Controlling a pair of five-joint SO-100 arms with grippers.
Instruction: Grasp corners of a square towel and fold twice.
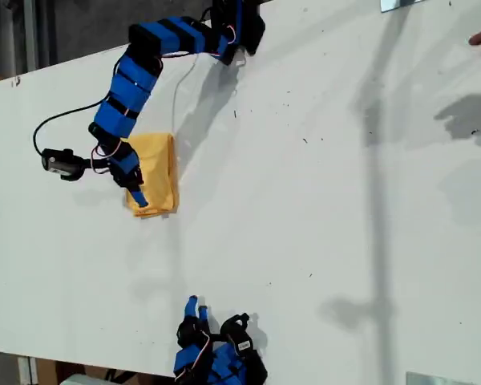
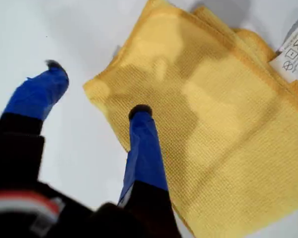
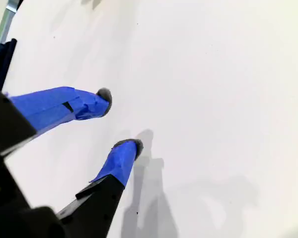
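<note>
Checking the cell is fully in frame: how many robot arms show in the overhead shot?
2. One arm reaches from the exterior view's top edge to the folded towel; the other arm sits tucked at the bottom edge, partly cropped.

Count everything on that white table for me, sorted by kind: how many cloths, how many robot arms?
Cloths: 1, the folded yellow towel.
Robot arms: 2, my first gripper over the towel, my second gripper over bare table.
Total: 3.
</note>
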